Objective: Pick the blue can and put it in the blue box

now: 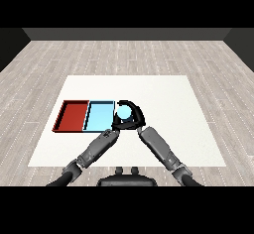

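Observation:
The blue can (123, 112) shows as a pale cyan shape at the right rim of the light blue tray (99, 116). Whether it rests on the table or hangs above it cannot be told. My right hand (137, 116) comes in from the lower right and curls round the can, its dark fingers arching over the can's top and right side. My left hand (115, 125) sits just below and left of the can, by the blue tray's near right corner, and much of it is hidden against the right hand.
A red tray (73, 115) lies directly left of the blue tray, the two touching side by side. Both stand on the left half of the white table (168, 109). Grey wooden floor surrounds the table.

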`<action>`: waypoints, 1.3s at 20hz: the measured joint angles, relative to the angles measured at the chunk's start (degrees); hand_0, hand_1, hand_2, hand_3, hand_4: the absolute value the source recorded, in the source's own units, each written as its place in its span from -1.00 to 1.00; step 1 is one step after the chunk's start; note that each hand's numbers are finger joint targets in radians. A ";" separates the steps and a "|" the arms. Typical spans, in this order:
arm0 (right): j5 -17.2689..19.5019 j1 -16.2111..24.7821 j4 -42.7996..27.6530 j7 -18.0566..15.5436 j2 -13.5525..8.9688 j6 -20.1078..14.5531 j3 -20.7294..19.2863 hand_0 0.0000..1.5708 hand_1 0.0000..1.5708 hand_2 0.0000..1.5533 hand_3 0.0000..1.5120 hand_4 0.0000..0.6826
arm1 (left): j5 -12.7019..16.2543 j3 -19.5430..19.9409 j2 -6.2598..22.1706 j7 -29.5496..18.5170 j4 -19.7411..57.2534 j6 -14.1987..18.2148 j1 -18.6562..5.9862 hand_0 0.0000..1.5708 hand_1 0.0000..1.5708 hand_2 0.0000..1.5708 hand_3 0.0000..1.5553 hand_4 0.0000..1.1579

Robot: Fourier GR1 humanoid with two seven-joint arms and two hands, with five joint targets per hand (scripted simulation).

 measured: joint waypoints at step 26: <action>-7.45 11.63 -20.83 1.95 -4.91 8.34 -16.51 -1.00 -1.00 -1.00 -1.00 -1.00 | -0.95 7.74 3.09 -3.72 0.29 -0.67 3.31 1.00 1.00 0.99 0.90 0.99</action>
